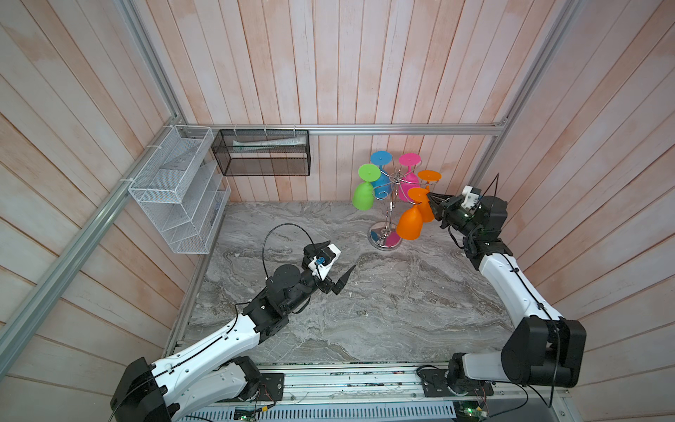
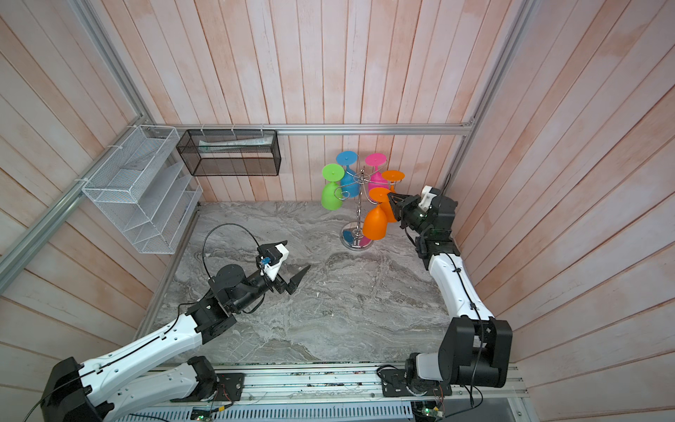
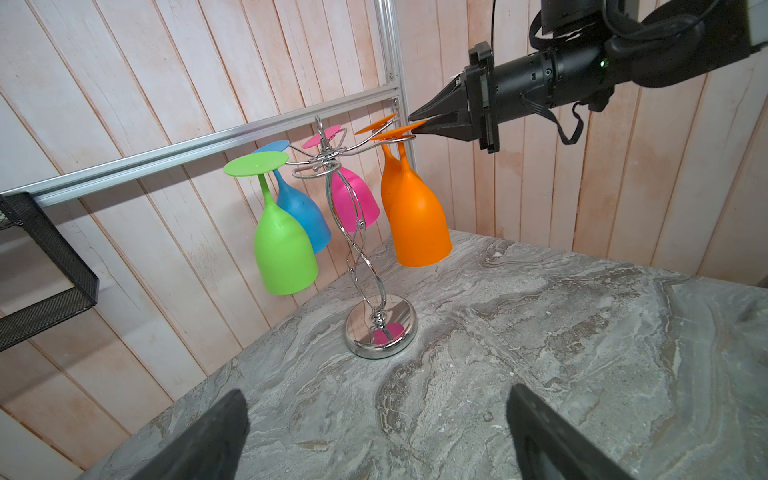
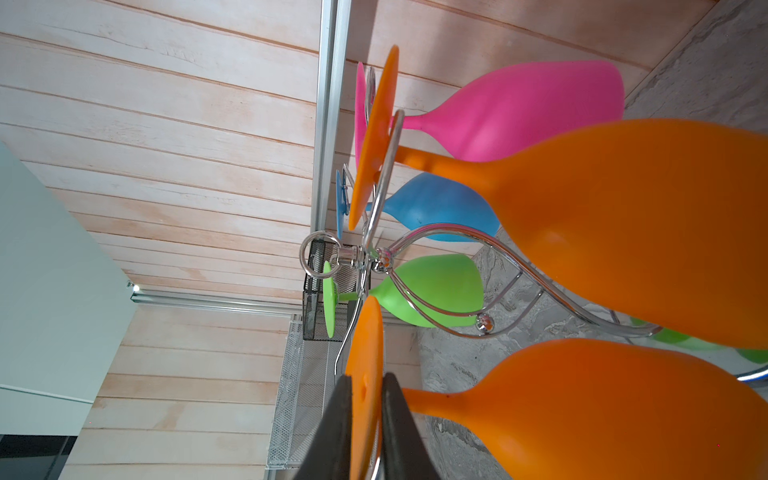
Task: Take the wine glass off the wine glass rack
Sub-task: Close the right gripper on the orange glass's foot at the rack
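One orange wine glass [image 3: 419, 224] hanging bowl-down on wine glass rack [image 3: 361, 328] at back of table [image 3: 582, 332], foot pinched by right gripper [image 3: 415, 124], left gripper [image 3: 376, 390] gaping idle; likely light, stiff, slick, so best held at foot or stem.

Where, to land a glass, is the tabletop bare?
Bare: grey marble tabletop between the open left gripper and white right arm. Crowded: back right corner, where the right gripper pinches an orange plastic wine glass on the tall chrome wire rack.

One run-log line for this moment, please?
right gripper: shut on front orange wine glass foot | left gripper: open | wine glass rack: five glasses hanging
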